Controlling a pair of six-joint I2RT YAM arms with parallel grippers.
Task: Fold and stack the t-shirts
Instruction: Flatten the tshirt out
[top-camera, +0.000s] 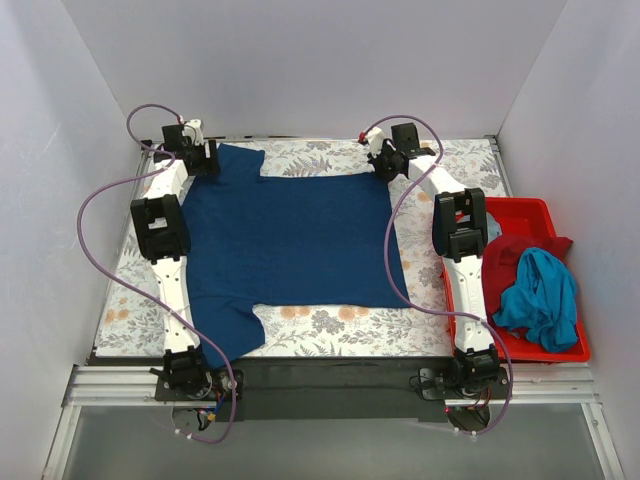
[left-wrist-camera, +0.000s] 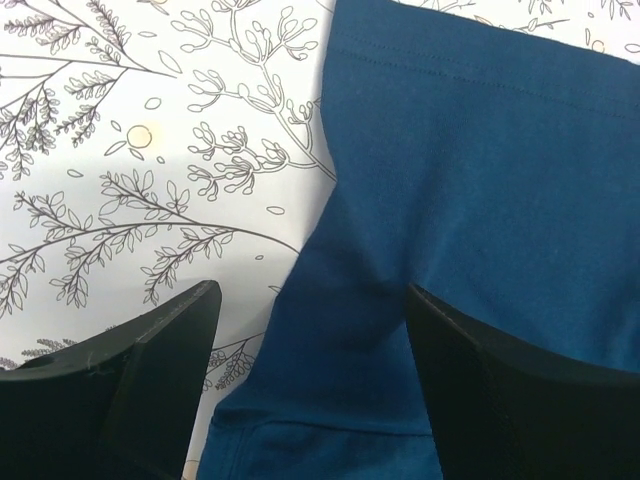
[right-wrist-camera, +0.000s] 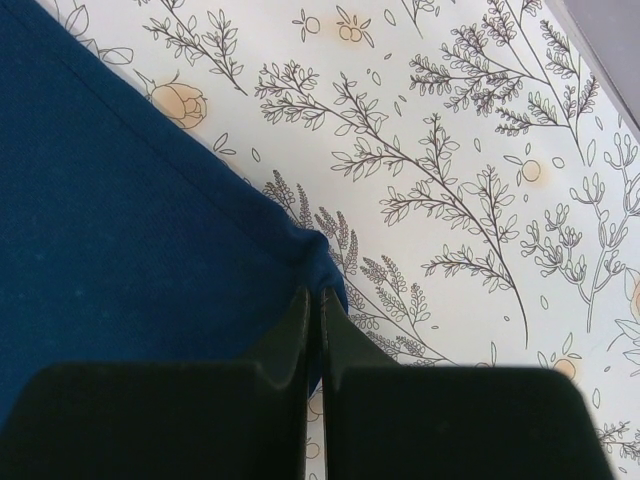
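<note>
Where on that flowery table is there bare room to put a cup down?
The floral cover is bare along the near edge in front of the navy shirt, and at the far edge between the left gripper and right gripper. The red bin is crowded with heaped shirts.

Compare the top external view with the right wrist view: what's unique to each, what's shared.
Only top external: the whole blue t-shirt spread flat, and the red bin holding a red t-shirt and a teal t-shirt. Only right wrist: the right tool pinched shut on the shirt's corner. Both: blue cloth on the floral cover.
</note>
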